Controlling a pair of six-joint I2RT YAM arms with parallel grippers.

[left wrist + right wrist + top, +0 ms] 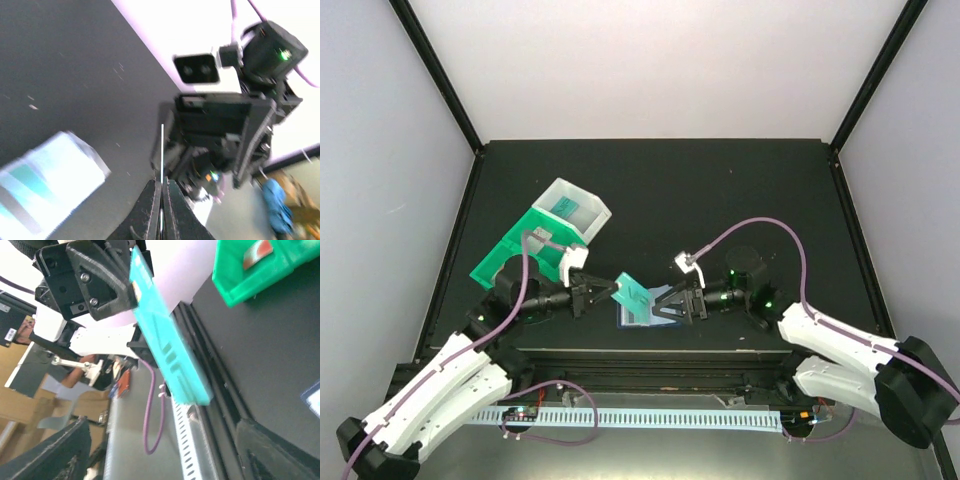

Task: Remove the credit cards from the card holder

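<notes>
Seen from above, a thin turquoise plastic card (633,293) is clear of the small open card holder with a pale blue inside (638,319), which lies flat on the black table (720,190) well beneath it. The left gripper (612,291) pinches the card and holds it tilted over the holder, its arm reaching towards the right. The right gripper (667,305) is raised, well above the holder's right side and not touching it. A green plastic bin (510,262) and a white plastic bin (582,205) stand behind the left arm. In the left wrist view the fingers (147,210) are pressed together on the card (162,150), seen edge-on as a thin pale line, and the holder (50,175) is a blurred patch on the table at lower left. In the right wrist view that gripper's own fingers (65,450) stand wide apart with nothing between them, and a flat red-orange piece (257,250) lies in the green bin, possibly a card already removed. So at least one card is out and not yet set down; whether any remain in the pockets is unclear.
</notes>
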